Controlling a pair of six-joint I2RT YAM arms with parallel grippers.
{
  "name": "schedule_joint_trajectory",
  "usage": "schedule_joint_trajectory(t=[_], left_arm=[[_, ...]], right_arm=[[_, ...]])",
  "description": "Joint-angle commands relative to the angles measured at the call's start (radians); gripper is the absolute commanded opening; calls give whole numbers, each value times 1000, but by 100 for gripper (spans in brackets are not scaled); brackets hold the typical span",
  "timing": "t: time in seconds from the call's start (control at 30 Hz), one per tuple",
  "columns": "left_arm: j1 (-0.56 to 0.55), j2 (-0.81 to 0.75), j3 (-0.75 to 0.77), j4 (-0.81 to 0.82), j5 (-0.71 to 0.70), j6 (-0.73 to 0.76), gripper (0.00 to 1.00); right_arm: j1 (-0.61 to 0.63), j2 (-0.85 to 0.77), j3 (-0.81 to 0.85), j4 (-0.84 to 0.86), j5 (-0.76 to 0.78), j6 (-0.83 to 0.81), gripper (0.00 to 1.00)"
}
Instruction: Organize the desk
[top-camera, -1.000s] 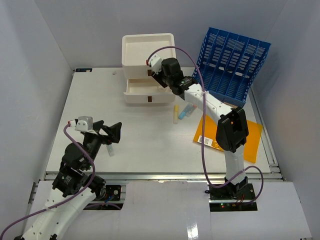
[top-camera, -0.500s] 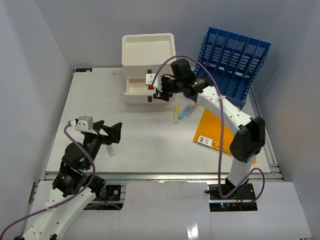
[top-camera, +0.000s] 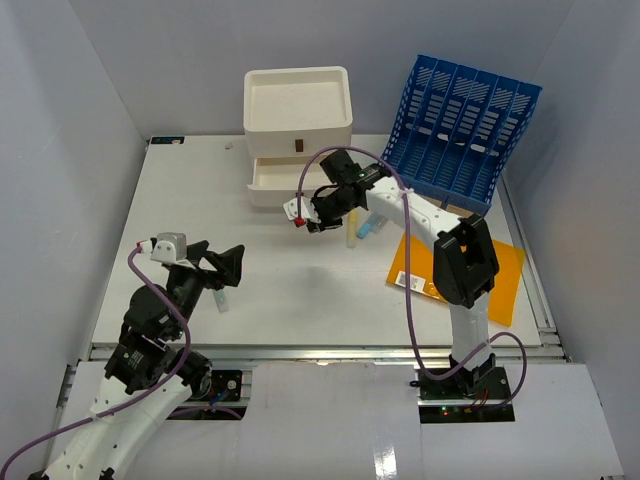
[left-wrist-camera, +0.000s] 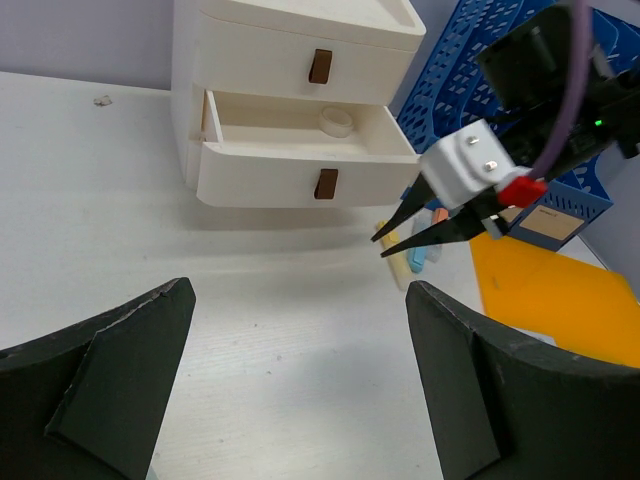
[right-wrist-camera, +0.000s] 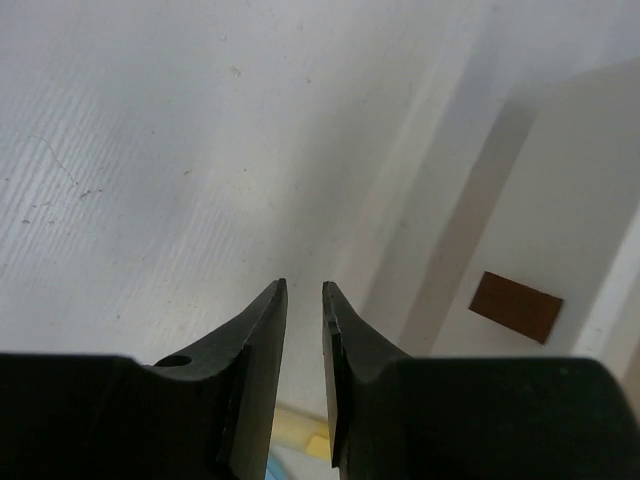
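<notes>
The desk (top-camera: 190, 200) is a large white tabletop. My left gripper (top-camera: 216, 264) hovers open and empty over its near left part; in the left wrist view (left-wrist-camera: 300, 292) only bare desk (left-wrist-camera: 100, 220) lies between the fingers. My right gripper (top-camera: 318, 223) hangs over the desk in front of the white drawer box (top-camera: 297, 108), its jaws almost together with nothing between them (right-wrist-camera: 303, 288). It also shows in the left wrist view (left-wrist-camera: 386, 241). The box's lower drawer (left-wrist-camera: 300, 150) stands open with a small round white object (left-wrist-camera: 337, 120) inside.
A yellow and a blue marker (top-camera: 360, 226) lie just right of my right gripper. An orange folder (top-camera: 495, 270) lies at the right, and a blue file rack (top-camera: 462, 125) leans at the back right. A small clear item (top-camera: 221, 301) lies by my left gripper.
My right gripper has drawn back from the open drawer toward me and down over the desk. The left arm has not moved.
</notes>
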Motion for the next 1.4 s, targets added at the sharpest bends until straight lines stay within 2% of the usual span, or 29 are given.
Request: schedule_joint_trajectory(t=[0.0,0.23,0.33,0.5,0.63,0.8,0.87,1.0,1.1,1.17,1.37], left_arm=[[3,10,-1,-1,9,4,98],[2,24,1,1,3,7,98],[2,27,1,1,0,7,98],[3,25,-1,1,-2,7,98],[3,22,-1,-1,-4,7,98],[3,25,-1,-2,-7,7,98],[2,30,-1,-4,-7,7,98],[2,35,-3,-5,-12,5,98],[3,39,-3,-5,-12,5,98],[3,42,-1,-4,-13,6,98],[3,40,-4,-6,-18,4,98]], right_arm=[[15,75,75,100,146,113,25],[19,182,104,342,391,254,26],[20,195,98,418,461,282,32],[16,219,138,540,547,321,48],[15,245,173,568,567,327,61],[10,273,192,587,562,328,68],[8,272,189,579,510,331,69],[6,198,94,561,312,245,68],[4,232,131,567,348,252,68],[-9,281,228,569,395,282,68],[-53,343,252,733,487,413,74]])
